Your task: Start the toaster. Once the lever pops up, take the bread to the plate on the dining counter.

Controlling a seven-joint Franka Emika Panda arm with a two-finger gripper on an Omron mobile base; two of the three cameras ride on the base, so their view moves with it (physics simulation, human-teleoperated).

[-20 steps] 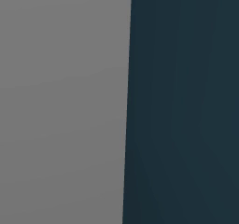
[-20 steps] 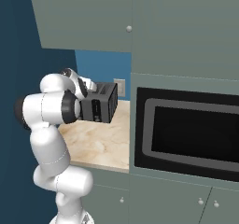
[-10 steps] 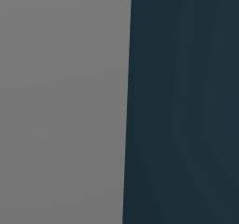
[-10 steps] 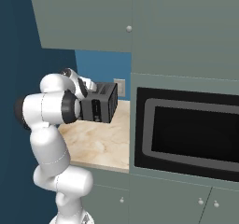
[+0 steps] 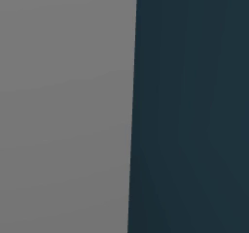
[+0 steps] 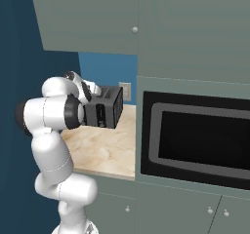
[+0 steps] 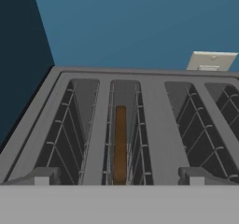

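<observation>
Pincer [image 7: 119,183] spread wide and holding nothing, its two fingertips [image 7: 41,177] showing at the lower edge of my hand view on either side of the middle slot. I'm looking down at a slant into the toaster [image 7: 140,125]; the bread [image 7: 120,143] stands on edge, low inside the second slot from the left, at about six o'clock from the frame's centre. From the right base view the toaster [image 6: 103,107] sits on the marble-topped counter [image 6: 105,150] at roughly nine o'clock, with the arm folded in front of it, wrist reaching over its top. I judge the slice is down and untouched, so either the lever wants pressing or I wait for the pop; I can't see the lever. Next I'd want the fingers lined up astride the slice's thin edge. Neither the plate nor the dining counter can be placed from here.
</observation>
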